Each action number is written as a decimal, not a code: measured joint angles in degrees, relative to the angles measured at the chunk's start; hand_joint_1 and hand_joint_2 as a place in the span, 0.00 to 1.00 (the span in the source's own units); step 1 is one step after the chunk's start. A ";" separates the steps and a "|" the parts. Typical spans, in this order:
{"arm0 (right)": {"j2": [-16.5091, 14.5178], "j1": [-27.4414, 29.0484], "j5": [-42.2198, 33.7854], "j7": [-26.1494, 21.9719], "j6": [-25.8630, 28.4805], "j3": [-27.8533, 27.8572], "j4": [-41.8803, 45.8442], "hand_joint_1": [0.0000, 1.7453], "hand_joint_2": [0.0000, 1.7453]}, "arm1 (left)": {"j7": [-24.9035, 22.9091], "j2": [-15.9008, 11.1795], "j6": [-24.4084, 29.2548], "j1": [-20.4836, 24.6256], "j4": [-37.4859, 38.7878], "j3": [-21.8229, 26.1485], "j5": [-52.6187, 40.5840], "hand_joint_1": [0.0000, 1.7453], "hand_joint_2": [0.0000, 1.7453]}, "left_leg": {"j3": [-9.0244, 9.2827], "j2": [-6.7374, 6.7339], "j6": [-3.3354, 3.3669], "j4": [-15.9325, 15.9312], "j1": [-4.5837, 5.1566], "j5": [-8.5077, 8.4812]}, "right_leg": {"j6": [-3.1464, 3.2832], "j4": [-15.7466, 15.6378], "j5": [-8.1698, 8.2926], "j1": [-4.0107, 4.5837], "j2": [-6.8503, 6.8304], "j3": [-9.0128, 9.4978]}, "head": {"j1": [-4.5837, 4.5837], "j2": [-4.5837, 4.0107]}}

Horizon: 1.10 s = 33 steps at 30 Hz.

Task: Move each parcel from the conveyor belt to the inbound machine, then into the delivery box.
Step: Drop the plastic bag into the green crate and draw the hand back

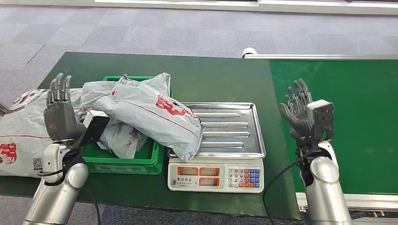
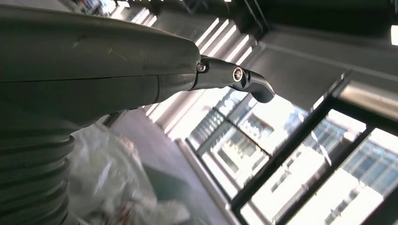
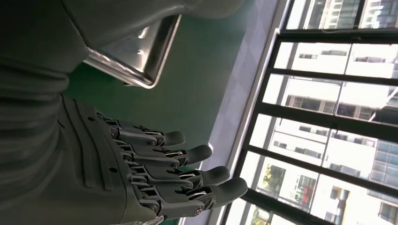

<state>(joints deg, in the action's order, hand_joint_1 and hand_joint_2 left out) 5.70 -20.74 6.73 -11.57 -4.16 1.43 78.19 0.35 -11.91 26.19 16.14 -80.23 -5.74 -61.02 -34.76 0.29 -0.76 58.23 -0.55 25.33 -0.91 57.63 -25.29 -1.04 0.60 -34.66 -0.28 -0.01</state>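
We see a grey parcel [image 1: 155,115] hiding the green box's [image 1: 136,161] inside and overlapping the scale tray [image 1: 230,129]; left robot hand [image 1: 58,112] and right robot hand [image 1: 300,110] are raised, fingers spread, holding nothing.

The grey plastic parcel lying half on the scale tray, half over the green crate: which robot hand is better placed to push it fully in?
Left, probably. The left robot hand is raised open beside the green plastic crate, near the grey plastic parcel. The right robot hand hovers open beyond the steel scale tray, farther off.
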 joint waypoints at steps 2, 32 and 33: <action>0.92 -4.52 -1.07 -0.51 0.05 -2.16 -5.18 0.00 1.00 | -1.35 -0.03 1.63 1.37 0.31 0.80 -2.29 0.00 1.00 | 0.02 0.08 0.03 0.01 0.00 -0.04 | 0.00 -0.01 0.00 0.00 -0.07 0.03 | 0.00 0.00; 2.71 -17.60 -6.63 -2.92 0.73 -13.35 -26.79 0.00 1.00 | -3.49 0.26 11.81 4.02 -0.63 3.40 -10.03 0.00 1.00 | -0.09 0.19 -0.01 0.02 0.00 -0.06 | 0.01 -0.01 -0.03 0.01 -0.16 -0.06 | 0.02 0.01; 2.71 -17.62 -6.64 -2.92 0.73 -13.35 -26.88 0.00 1.00 | -3.49 0.26 11.81 4.02 -0.63 3.40 -10.03 0.00 1.00 | -0.09 0.19 -0.01 0.01 0.00 -0.06 | 0.01 -0.01 -0.03 0.01 -0.16 -0.06 | 0.02 0.00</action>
<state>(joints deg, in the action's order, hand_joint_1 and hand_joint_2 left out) 8.41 -38.36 0.09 -14.49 -3.43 -11.93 51.31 -3.14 -11.65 38.01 20.16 -80.87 -2.34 -71.06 -34.85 0.49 -0.77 58.24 -0.54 25.27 -0.91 57.62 -25.32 -1.02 0.43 -34.72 -0.26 -0.01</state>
